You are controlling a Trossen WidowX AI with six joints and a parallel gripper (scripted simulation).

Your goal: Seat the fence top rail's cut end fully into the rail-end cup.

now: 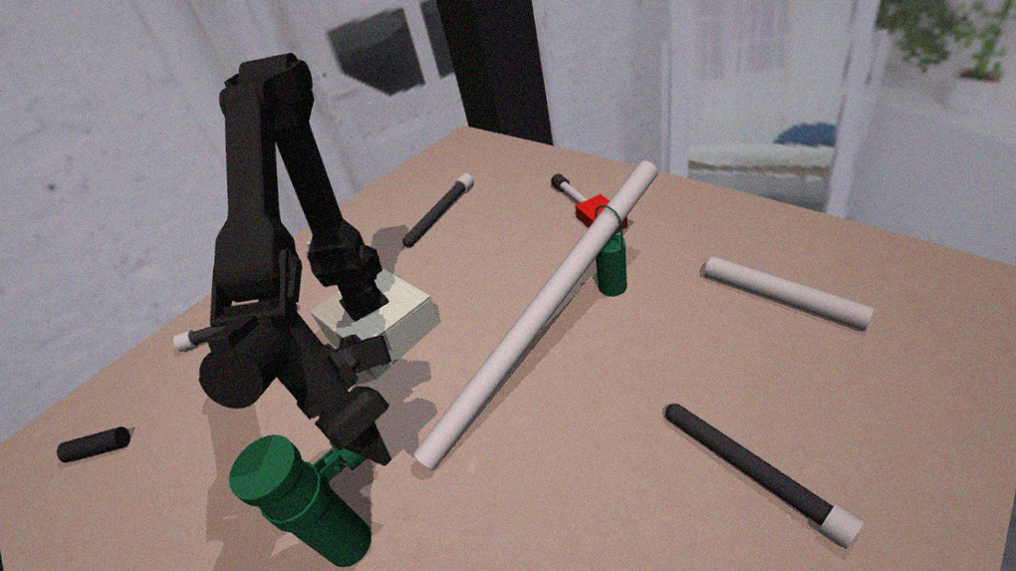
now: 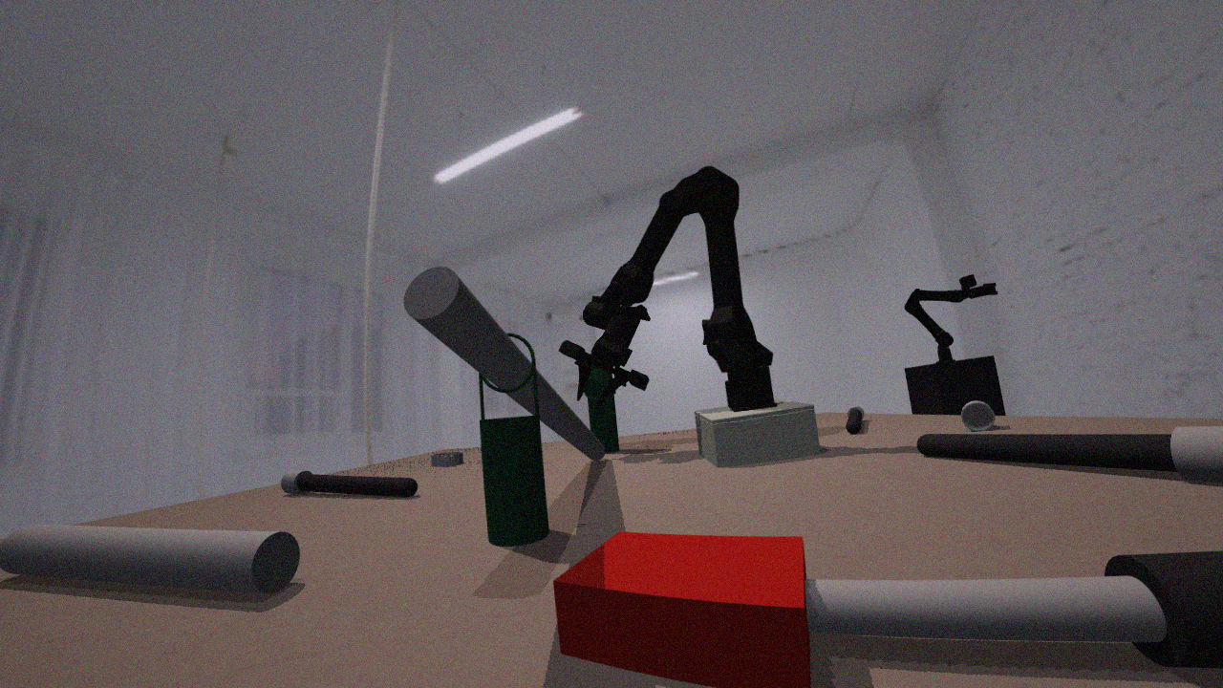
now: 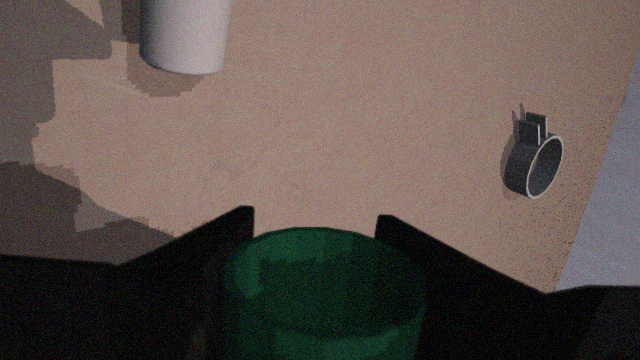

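Observation:
My gripper [image 2: 597, 386] [image 3: 315, 225] is shut on the green rail-end cup [image 3: 325, 295], whose open mouth faces the wrist camera's forward side. The cup's bracket [image 1: 331, 464] joins the brace band high on the big green post [image 1: 334, 530] [image 2: 603, 430], just under the post cap [image 1: 267, 466]. The white rail [image 1: 535, 316] [image 2: 482, 337] [image 3: 185, 35] slopes through the loop of the small green post [image 1: 611, 270] [image 2: 514, 483]. Its low end is down at the table, apart from the cup and the gripper. The cup is mostly hidden by the fingers in the top and exterior views.
A red-headed mallet [image 1: 592, 209] [image 2: 684, 569] lies behind the small post. A loose white tube [image 1: 788, 293] [image 2: 145, 557] and a dark bar [image 1: 746, 461] [image 2: 358, 484] lie right in the top view. A grey band [image 2: 446, 459] [image 3: 517, 167] lies near the table edge.

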